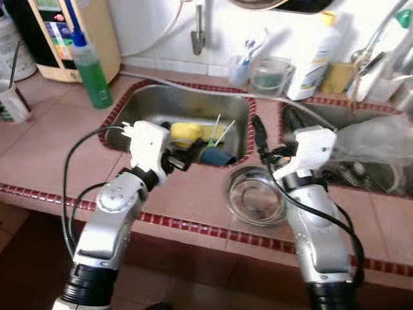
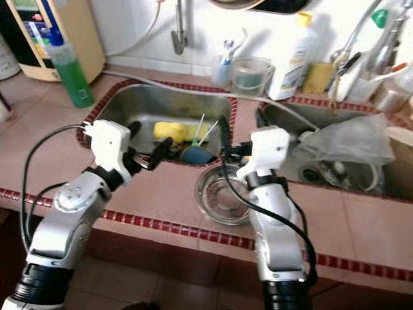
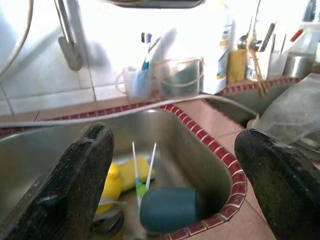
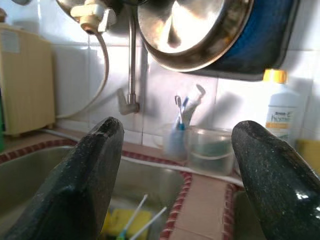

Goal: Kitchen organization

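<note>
blue cup lies on its side in sink, just ahead of my left gripper, fingers spread, empty. right gripper also spread, empty, farther off.

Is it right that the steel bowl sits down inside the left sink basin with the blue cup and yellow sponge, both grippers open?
Not quite. The steel bowl sits on the tiled counter between the two basins, as the left eye view shows. The blue cup and yellow sponge are in the left sink basin, and the left gripper and right gripper are open.
</note>
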Robot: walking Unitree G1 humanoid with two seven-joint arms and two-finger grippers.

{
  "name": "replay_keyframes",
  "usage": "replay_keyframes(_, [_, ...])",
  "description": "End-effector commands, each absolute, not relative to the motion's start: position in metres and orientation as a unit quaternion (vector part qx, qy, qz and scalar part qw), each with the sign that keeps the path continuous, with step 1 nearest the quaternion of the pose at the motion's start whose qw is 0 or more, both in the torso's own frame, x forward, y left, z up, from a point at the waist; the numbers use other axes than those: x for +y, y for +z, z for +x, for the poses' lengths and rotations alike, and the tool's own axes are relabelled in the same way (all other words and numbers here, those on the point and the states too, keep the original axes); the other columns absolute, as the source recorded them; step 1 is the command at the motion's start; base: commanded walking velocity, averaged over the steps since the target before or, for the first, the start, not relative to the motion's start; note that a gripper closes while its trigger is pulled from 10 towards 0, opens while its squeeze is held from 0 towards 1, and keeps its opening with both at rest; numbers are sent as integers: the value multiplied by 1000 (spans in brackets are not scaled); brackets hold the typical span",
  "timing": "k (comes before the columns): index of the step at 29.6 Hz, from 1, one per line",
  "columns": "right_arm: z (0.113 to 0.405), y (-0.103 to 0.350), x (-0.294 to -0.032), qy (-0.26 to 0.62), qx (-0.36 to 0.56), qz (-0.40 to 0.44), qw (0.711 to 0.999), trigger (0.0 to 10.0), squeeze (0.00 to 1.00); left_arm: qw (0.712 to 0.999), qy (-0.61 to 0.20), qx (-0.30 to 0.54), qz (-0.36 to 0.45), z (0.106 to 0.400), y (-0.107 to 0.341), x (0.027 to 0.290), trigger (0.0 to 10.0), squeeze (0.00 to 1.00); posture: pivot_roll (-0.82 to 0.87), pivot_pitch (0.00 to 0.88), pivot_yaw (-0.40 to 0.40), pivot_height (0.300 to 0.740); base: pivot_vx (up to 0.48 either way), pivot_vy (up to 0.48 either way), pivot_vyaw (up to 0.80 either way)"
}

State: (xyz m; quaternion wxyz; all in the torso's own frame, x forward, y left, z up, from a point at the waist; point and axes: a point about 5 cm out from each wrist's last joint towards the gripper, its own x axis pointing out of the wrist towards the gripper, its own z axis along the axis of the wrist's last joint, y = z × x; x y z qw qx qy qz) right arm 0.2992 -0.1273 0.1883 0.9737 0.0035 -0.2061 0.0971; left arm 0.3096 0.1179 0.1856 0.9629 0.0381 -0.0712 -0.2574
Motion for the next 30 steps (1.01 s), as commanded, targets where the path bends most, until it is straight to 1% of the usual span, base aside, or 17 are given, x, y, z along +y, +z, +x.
replay_keyframes(1, [298, 195, -121, 107, -220, 5, 970, 10000, 0, 964, -252, -70, 42, 309, 185, 123, 10000, 0, -20, 70, 9, 740, 0, -405, 0])
replay_keyframes(2, [298, 195, -121, 108, -221, 5, 969, 10000, 0, 964, -252, -70, 42, 310, 185, 123, 10000, 0, -21, 68, 9, 740, 0, -398, 0])
replay_keyframes(6, [298, 194, -122, 112, -214, 6, 970, 10000, 0, 965, -253, -69, 27, 309, 185, 122, 10000, 0, -26, 71, 8, 740, 0, 0, 0])
replay_keyframes(10, [297, 191, -122, 121, -201, 9, 972, 10000, 0, 964, -256, -67, 31, 309, 184, 123, 10000, 0, -27, 73, 7, 740, 0, 0, 0])
replay_keyframes(20, [296, 171, -126, 132, -132, 20, 982, 10000, 0, 957, -282, -53, 41, 304, 180, 121, 10000, 0, -33, 85, 1, 740, 0, 0, 0])
replay_keyframes(22, [295, 161, -124, 137, -105, 27, 985, 10000, 0, 952, -296, -47, 56, 300, 177, 120, 10000, 0, -33, 88, 0, 740, 0, 0, 0])
replay_keyframes(26, [294, 156, -123, 140, -82, 35, 986, 10000, 0, 946, -316, -41, 61, 296, 175, 117, 10000, 0, -31, 90, -3, 740, 0, 0, 0])
replay_keyframes(28, [294, 153, -122, 144, -69, 42, 986, 10000, 0, 933, -353, -36, 69, 287, 174, 110, 10000, 0, -29, 92, -4, 740, 0, 0, 0])
replay_keyframes(29, [294, 153, -122, 144, -69, 42, 986, 10000, 0, 933, -353, -36, 69, 287, 174, 110, 10000, 0, -29, 92, -4, 740, 0, 0, 0])
replay_keyframes(30, [293, 153, -122, 146, -68, 42, 986, 10000, 0, 927, -368, -34, 69, 284, 173, 108, 10000, 0, -28, 93, -6, 740, 0, 0, 0])
